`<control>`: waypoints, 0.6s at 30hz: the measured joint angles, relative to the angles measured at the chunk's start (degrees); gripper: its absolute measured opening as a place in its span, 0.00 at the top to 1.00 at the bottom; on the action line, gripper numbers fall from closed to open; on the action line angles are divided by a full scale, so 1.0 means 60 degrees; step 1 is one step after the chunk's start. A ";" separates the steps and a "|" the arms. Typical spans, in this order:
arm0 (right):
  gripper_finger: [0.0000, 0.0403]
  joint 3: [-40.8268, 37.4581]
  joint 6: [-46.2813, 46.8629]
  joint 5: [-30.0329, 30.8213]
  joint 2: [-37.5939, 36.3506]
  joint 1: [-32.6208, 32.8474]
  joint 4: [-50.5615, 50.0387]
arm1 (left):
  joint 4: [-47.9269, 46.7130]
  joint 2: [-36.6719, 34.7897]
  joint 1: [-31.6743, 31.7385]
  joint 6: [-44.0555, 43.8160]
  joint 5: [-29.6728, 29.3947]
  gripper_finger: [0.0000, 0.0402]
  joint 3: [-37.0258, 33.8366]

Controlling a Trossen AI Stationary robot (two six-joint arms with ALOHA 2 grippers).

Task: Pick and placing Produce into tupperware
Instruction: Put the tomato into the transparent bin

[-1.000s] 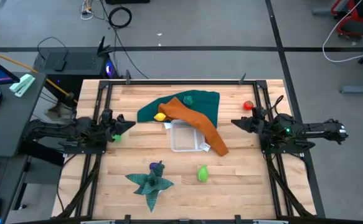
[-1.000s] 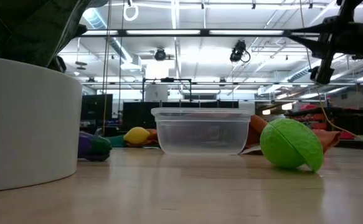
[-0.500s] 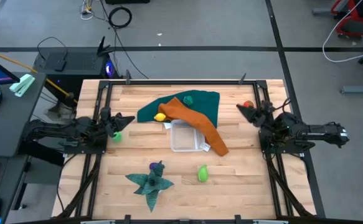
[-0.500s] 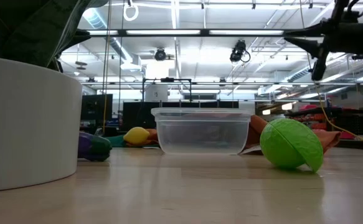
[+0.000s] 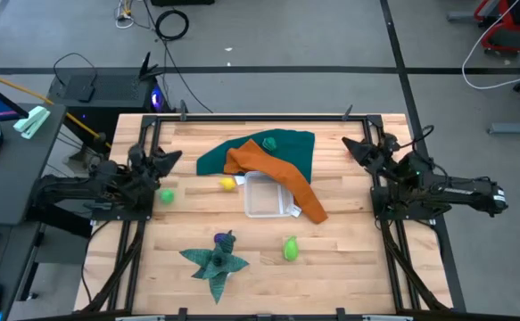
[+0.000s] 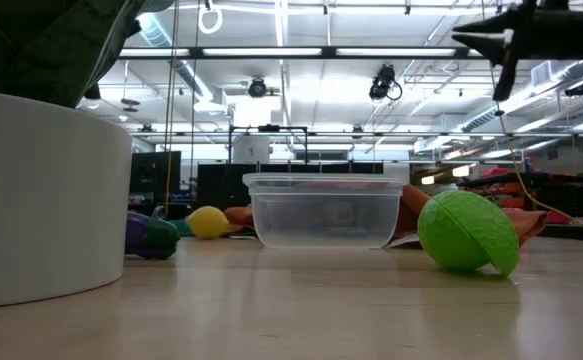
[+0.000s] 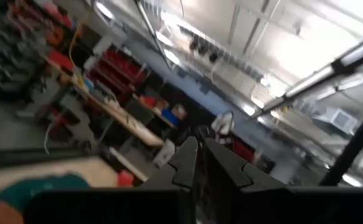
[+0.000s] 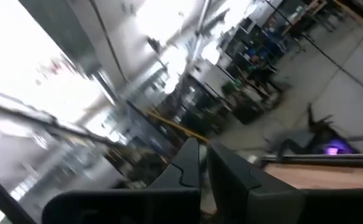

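Clear rounded plastic tupperware (image 5: 265, 195), draped orange cloth (image 5: 282, 175)

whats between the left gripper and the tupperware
In the high view, a small green piece lies just beside the left gripper, then a yellow piece near the tupperware; otherwise part of the teal and orange cloths, and bare wood.

Clear tupperware (image 5: 264, 195) beside orange cloth (image 5: 277, 174), teal cloth (image 5: 286, 147); yellow (image 5: 228, 184), light green (image 5: 290, 249), purple produce (image 5: 220, 238) on pale wood worktop (image 5: 349, 259).
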 joint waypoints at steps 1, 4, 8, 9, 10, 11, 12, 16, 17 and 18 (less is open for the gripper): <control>1.00 0.0385 -0.0152 -0.0124 0.0228 -0.0056 -0.0546 | -0.0031 0.0000 0.0135 0.0065 0.0000 0.91 0.0095; 1.00 0.1711 -0.0437 -0.0440 0.0942 -0.0227 -0.2652 | -0.0136 0.0004 0.0541 0.0297 0.0003 0.92 0.0402; 1.00 0.3522 -0.0850 -0.0591 0.1904 -0.0449 -0.5402 | -0.1194 0.0011 0.0940 0.0466 0.0145 0.93 0.1029; 1.00 0.3927 -0.0987 -0.0591 0.2137 -0.0508 -0.5873 | -0.1629 0.0015 0.1025 0.0529 0.0265 0.93 0.1247; 1.00 0.4314 -0.1127 -0.0591 0.2360 -0.0568 -0.6279 | -0.2063 0.0026 0.1096 0.0554 0.0383 0.93 0.1464; 1.00 0.4660 -0.1287 -0.0597 0.2552 -0.0637 -0.6581 | -0.2594 0.0083 0.1171 0.0556 0.0442 0.93 0.1746; 1.00 0.5005 -0.1426 -0.0599 0.2743 -0.0707 -0.6833 | -0.3125 0.0157 0.1238 0.0557 0.0489 0.93 0.2018; 0.99 0.6289 -0.1932 -0.0595 0.3401 -0.1025 -0.7669 | -0.4757 0.0722 0.1443 0.0987 0.0790 0.91 0.3114; 0.99 0.6586 -0.2051 -0.0596 0.3547 -0.1114 -0.7884 | -0.5007 0.0920 0.1475 0.1114 0.0857 0.91 0.3381; 0.99 0.6883 -0.2124 -0.0591 0.3683 -0.1202 -0.8107 | -0.5270 0.1118 0.1497 0.1274 0.0937 0.90 0.3630</control>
